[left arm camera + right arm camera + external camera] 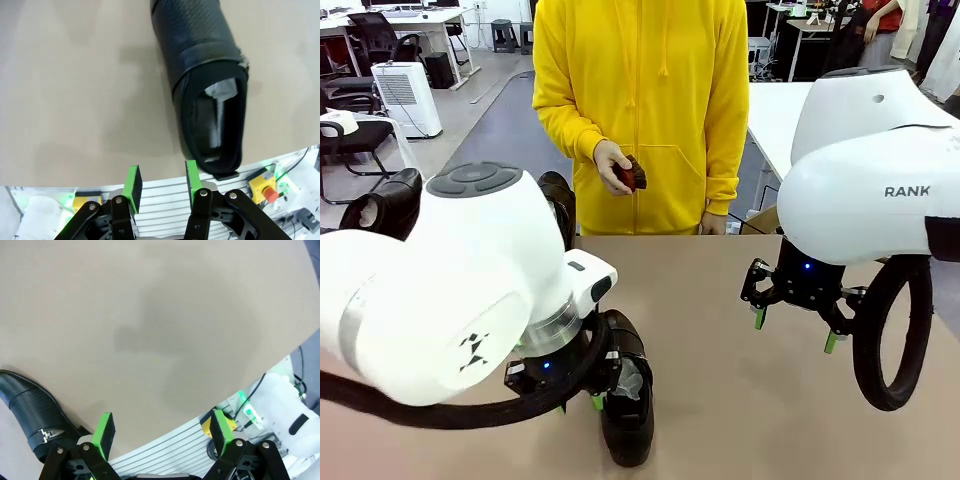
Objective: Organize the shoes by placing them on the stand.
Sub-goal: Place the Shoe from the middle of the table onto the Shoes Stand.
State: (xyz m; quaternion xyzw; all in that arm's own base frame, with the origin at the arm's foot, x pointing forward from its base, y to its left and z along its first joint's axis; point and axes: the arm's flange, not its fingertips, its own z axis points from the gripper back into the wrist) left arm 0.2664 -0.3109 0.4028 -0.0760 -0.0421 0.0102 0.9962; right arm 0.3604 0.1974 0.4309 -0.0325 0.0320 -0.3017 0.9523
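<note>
A tan table (740, 400) lay bare across most of its top; at its far side stood a person in a yellow hooded top (640, 100), holding a small dark reddish-brown object (632, 176) at waist height, too small to identify; behind, at the far left, a white boxy appliance (406, 97) stood on the grey floor (500, 120) beside black office chairs (360, 60); a white-topped desk (775, 110) stood farther off at right.
</note>
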